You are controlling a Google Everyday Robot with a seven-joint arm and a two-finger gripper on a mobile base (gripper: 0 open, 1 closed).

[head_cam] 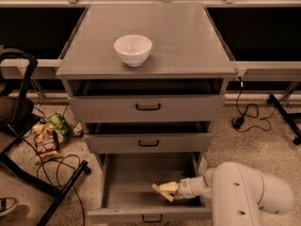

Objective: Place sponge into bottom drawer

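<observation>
The hand (164, 192) is held inside the pulled-out bottom drawer (136, 178), near its right front; its grip cannot be told. A white bowl (133, 49) is seen on the bench (188, 36).

Single arm (251, 199) here. Its fat white shell is sitting low at the right, below the counter's (188, 36) front right corner. It's narrowing into a slim wrist (194, 187) that's pointing left and staying roughly level. The end effector (165, 191) is hanging way down low, under the counter's front edge and just right of the middle, aiming left and tilting down a touch.
</observation>
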